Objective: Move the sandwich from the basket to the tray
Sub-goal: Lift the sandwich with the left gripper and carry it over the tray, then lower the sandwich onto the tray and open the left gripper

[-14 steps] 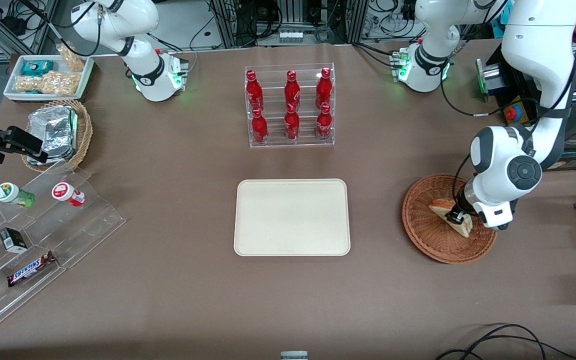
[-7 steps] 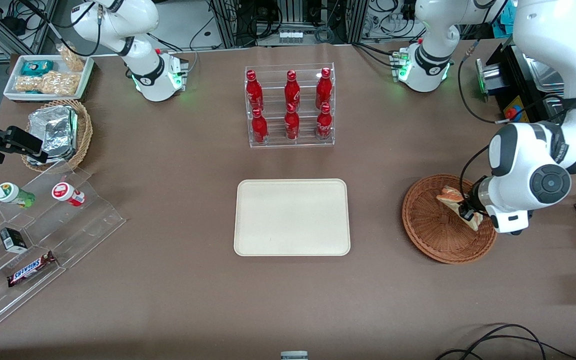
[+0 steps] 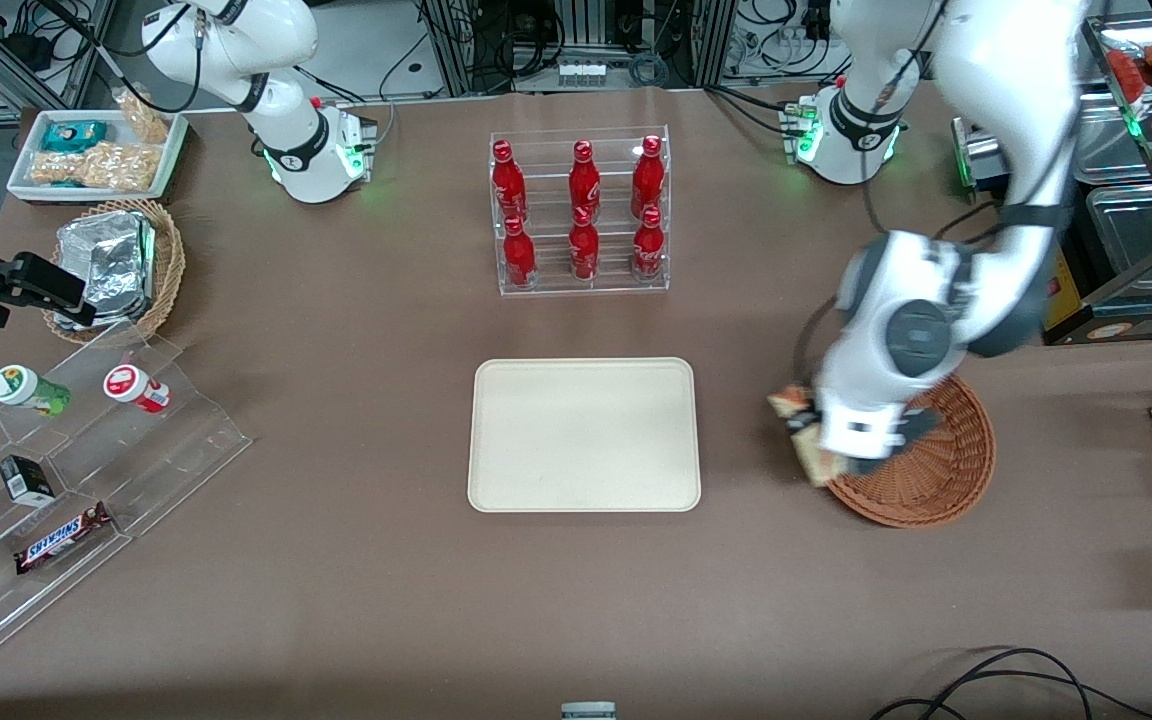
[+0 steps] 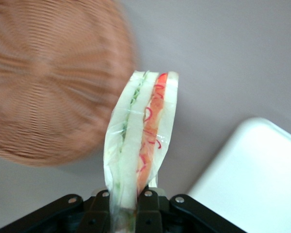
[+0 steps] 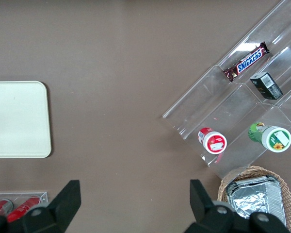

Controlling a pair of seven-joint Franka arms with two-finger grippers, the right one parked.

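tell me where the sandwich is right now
The sandwich is held in the end effector, lifted above the table between the basket and the tray.

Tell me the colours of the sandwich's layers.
White bread with green and red-orange filling; the sandwich, held in the gripper, shows best in the left wrist view.

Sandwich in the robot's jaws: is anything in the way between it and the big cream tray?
No, nothing visible blocks it. The gripper is shut on the sandwich, carried in the air over the basket rim nearest the tray. Only bare brown table lies between them, and the tray has nothing on it.
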